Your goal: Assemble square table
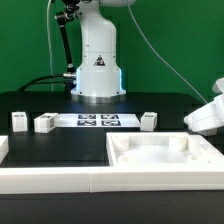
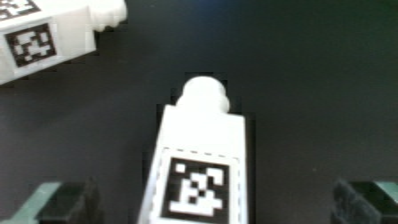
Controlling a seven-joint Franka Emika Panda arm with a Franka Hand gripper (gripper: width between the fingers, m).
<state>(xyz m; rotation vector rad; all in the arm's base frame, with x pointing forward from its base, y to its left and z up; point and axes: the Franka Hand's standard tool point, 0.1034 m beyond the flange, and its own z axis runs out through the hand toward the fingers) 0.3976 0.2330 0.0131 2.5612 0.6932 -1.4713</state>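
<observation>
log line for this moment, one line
gripper open | leg between jaws, ungripped | second leg nearby | table top without legs

Exterior view low across work surface (image 1: 60,140) toward arm base (image 1: 98,62); wrist view close above a leg (image 2: 199,150).

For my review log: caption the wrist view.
Open gripper astride a white plastic tagged block leg, not touching it.

Bright, even light fills the exterior view; the white top (image 1: 160,155) glares, nearly washed out against the black worktop (image 1: 50,105), shadows faint and short. The wrist view is dimmer and soft: the leg (image 2: 199,140) and its tag (image 2: 192,187) blur
</observation>
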